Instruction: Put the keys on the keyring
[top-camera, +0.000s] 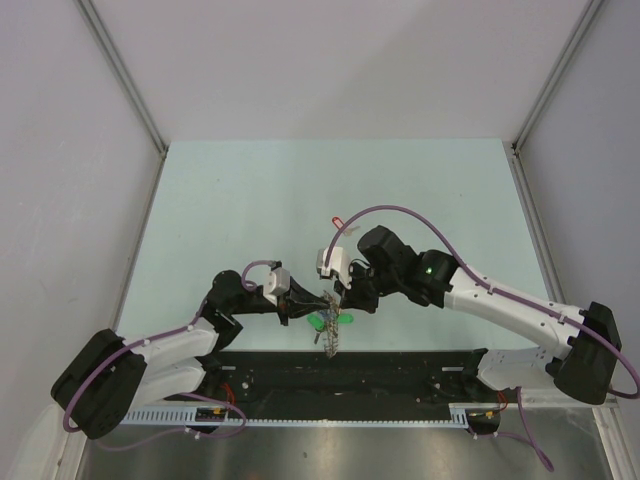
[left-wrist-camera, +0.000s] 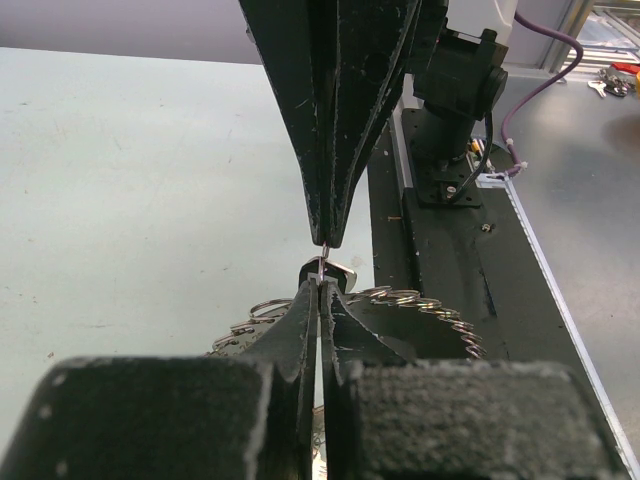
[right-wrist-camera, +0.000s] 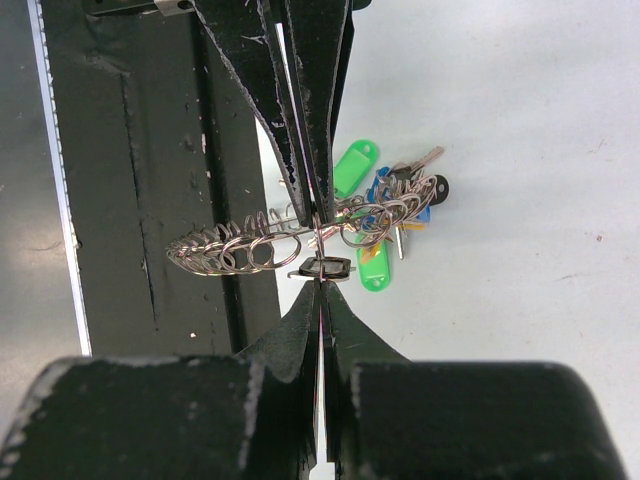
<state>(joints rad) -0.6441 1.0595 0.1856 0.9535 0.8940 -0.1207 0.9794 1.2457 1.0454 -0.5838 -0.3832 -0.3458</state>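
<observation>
Your arms meet tip to tip, near centre: L gripper (left-wrist-camera: 320, 290) clamped tight on keyring (right-wrist-camera: 230, 248), R gripper (right-wrist-camera: 320, 290) closed on black-tag key (right-wrist-camera: 328, 268).

**No readable text in any view**

No word, number or brand mark is legible anywhere. The green key tags (right-wrist-camera: 356, 165) just beyond the closed jaws show plain faces, with any lettering too small to make out. The black tag (right-wrist-camera: 328, 268) at the jaw tips reads as blank.

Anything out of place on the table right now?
One small red tag lies alone, farther out than the right gripper, apart from the bunch of keys between the gripper tips. Nothing else stands out.
</observation>
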